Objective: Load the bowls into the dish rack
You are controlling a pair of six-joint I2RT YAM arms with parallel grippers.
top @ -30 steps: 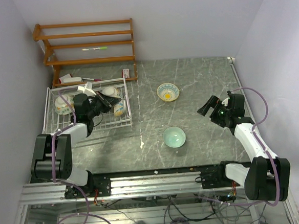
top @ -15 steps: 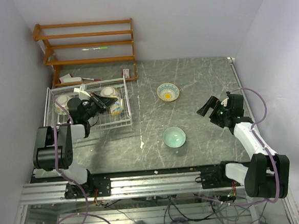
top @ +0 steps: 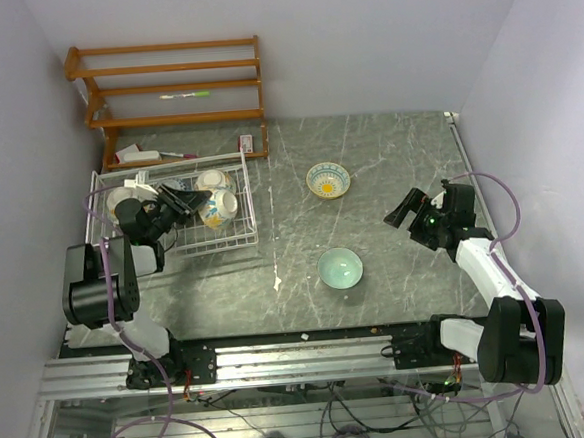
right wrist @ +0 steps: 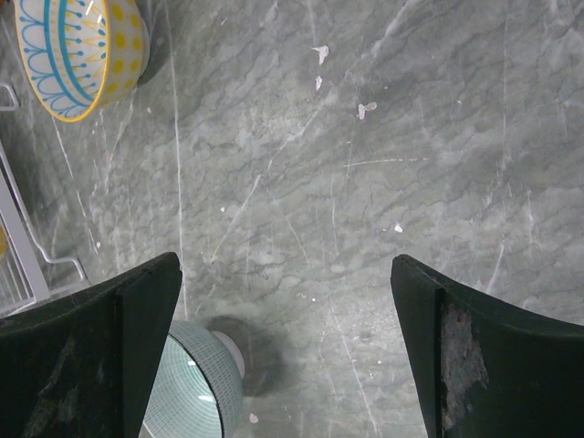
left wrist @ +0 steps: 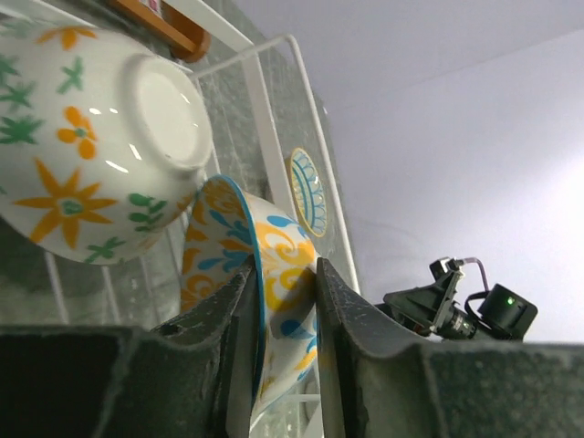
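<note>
Left end effector (left wrist: pixel 283 278): opening around rim of blue-and-yellow bowl (left wrist: pixel 214 242) in dish rack (top: pixel 198 241). Right end effector (right wrist: pixel 285 269): jaws apart, empty, teal bowl (right wrist: pixel 196 392) at its 7 o'clock

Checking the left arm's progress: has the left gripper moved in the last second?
Yes. The left gripper, opening around a blue-and-yellow bowl, has shifted left, away from the right rim of the dish rack.

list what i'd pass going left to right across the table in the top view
white wire dish rack, with the left gripper releasing a patterned bowl in it → pale teal bowl → right gripper
</note>
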